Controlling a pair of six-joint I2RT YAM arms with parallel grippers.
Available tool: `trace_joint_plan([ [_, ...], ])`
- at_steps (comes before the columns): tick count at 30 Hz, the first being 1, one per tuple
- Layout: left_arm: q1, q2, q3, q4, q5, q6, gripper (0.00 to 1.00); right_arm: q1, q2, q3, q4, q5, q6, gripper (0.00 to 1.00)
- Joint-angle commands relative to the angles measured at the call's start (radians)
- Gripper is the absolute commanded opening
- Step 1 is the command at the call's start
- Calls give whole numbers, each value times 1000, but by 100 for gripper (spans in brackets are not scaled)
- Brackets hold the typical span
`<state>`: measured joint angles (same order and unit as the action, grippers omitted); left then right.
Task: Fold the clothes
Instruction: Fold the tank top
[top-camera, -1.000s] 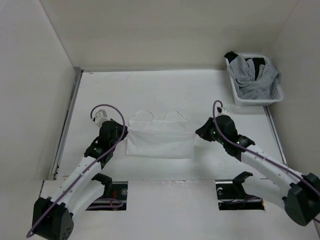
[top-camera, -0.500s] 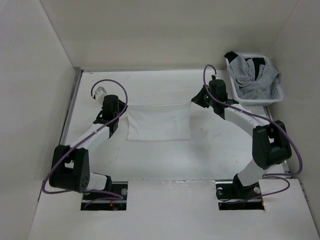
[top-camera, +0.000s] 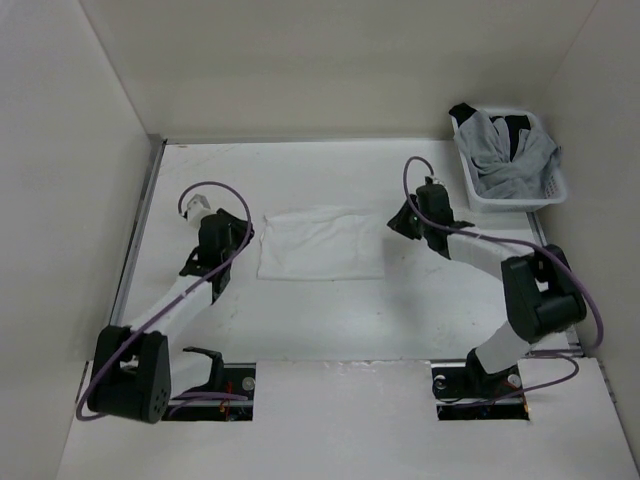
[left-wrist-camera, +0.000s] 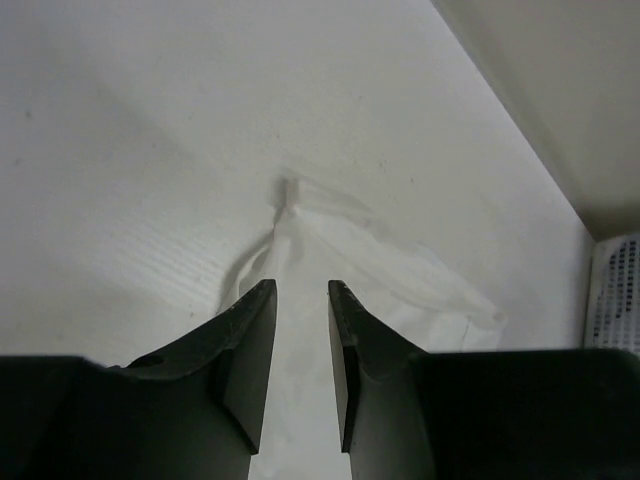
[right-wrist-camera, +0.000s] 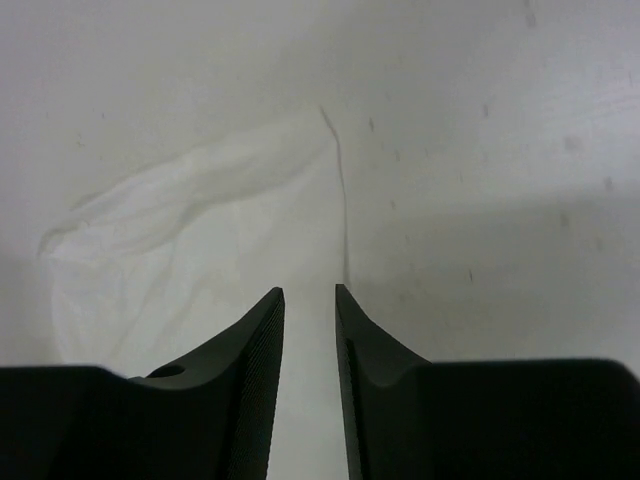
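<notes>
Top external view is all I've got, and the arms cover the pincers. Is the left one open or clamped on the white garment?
Observer: Left wrist view shows the left pincer open, nothing between its fingers; the white garment lies on the table beneath and ahead.
Operator: And the right?
Observer: Right wrist view shows the right pincer open too, above the garment's edge.
Operator: Is the cloth flat there?
Observer: Ahead of the left pincer, one corner is twisted into a small raised peak.
</notes>
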<state>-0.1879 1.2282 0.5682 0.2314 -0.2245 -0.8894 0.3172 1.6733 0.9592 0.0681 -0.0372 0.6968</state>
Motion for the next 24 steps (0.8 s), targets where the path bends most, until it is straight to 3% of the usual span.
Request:
trace_joint_plan([
  [1,-20,-120,-129,-82,65,12,25,49,-173,-164,107,77,4,20],
  [2,-20,-154,-166,-110,85,13,25,64,-211,-218,113,80,7,9],
  [3,-18,-180,-192,-130,100,12,26,79,-245,-265,114,79,10,4],
  [5,-8,-240,-241,-179,141,12,28,104,-308,-356,121,80,20,3],
  [8,-2,-274,-269,-225,172,12,31,130,-378,-450,130,77,56,13],
  [10,-5,-253,-268,-247,182,13,31,136,-412,-490,140,77,75,26],
  [13,-15,-191,-266,-245,183,6,31,136,-425,-519,157,63,84,35],
  [24,-9,-79,-277,-192,197,-6,32,133,-354,-545,236,-1,116,42],
])
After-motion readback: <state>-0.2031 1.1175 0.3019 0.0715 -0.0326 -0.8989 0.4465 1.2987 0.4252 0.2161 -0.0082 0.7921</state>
